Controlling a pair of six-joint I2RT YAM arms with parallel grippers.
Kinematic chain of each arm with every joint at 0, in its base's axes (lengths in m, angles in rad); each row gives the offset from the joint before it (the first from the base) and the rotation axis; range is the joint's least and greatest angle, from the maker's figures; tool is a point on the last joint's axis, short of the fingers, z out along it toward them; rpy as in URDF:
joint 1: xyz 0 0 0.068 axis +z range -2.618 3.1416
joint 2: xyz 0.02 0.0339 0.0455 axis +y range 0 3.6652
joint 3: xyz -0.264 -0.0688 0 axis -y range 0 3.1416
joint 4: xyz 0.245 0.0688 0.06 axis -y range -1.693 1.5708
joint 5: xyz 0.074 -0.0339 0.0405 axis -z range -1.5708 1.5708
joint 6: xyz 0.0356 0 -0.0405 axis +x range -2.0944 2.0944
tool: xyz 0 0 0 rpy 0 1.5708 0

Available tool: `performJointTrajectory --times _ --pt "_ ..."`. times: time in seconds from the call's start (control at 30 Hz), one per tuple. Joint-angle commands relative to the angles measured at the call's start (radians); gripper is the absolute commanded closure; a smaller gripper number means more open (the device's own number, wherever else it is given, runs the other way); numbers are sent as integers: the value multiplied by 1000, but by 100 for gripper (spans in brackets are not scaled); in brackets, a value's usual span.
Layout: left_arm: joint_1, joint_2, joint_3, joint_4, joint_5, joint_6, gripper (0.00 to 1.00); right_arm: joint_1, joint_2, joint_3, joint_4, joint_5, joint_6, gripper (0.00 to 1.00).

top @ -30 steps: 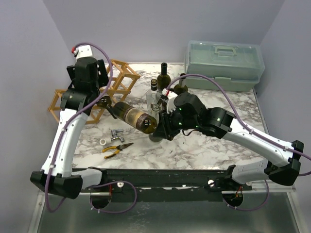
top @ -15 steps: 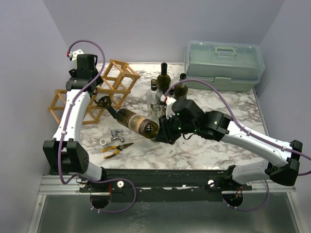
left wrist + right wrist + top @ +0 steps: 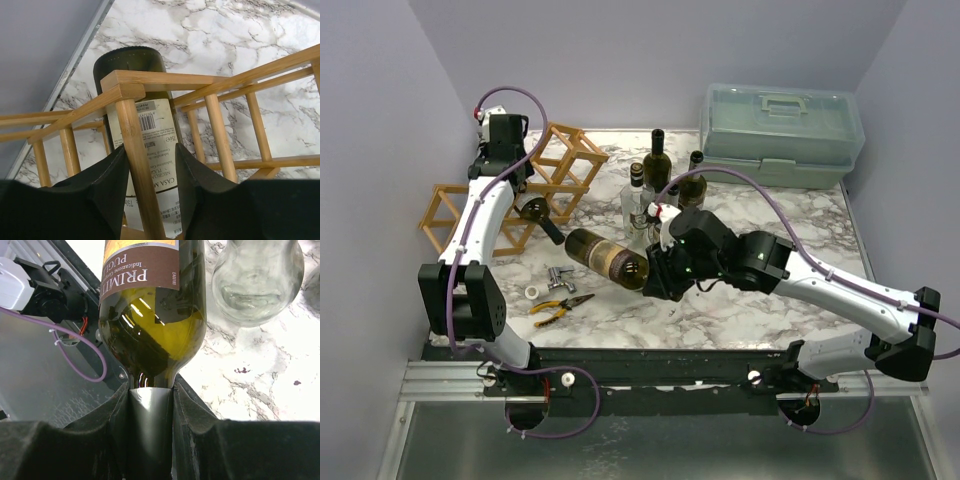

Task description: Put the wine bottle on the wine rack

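The wine bottle (image 3: 605, 257) is dark green glass with a brown, white-lettered label (image 3: 140, 275), the wine rack (image 3: 570, 160) light-brown wood, the table (image 3: 740, 300) grey-veined white marble, the toolbox (image 3: 780, 130) pale translucent green, the pliers (image 3: 560, 307) yellow-handled.

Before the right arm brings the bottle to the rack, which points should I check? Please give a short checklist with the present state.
1. Right hand grips the wine bottle by its neck: ok.
2. Left hand clamped on the wine rack: not ok; fingers straddle a post, gap visible.
3. Free cell: ok; one stored bottle lies in the rack, other cells open.
4. Bottle clear of the standing bottles: cannot tell; they are close behind it.
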Motion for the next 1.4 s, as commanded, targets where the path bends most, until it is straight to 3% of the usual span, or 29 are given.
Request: performJointTrajectory --times 0.0,0.13,0.27,0.57,0.63,0.83,1.07,1.37 --pt "3 9 -31 67 52 74 62 49 13 39 81 122 13 99" --pt "3 2 -75 135 98 153 80 122 46 41 81 270 58 99" --pt "7 3 -100 184 168 209 90 147 71 25 99 348 101 99" --pt "42 19 -95 195 137 119 91 208 149 52 155 497 171 100" --pt "51 23 -85 184 141 92 89 223 173 72 161 537 187 99" --pt "59 23 -66 147 179 46 68 248 247 128 184 595 215 99" --pt "60 3 -81 128 210 40 55 264 385 223 212 641 221 100" --pt "61 3 -88 127 253 29 51 268 519 319 190 753 231 100"
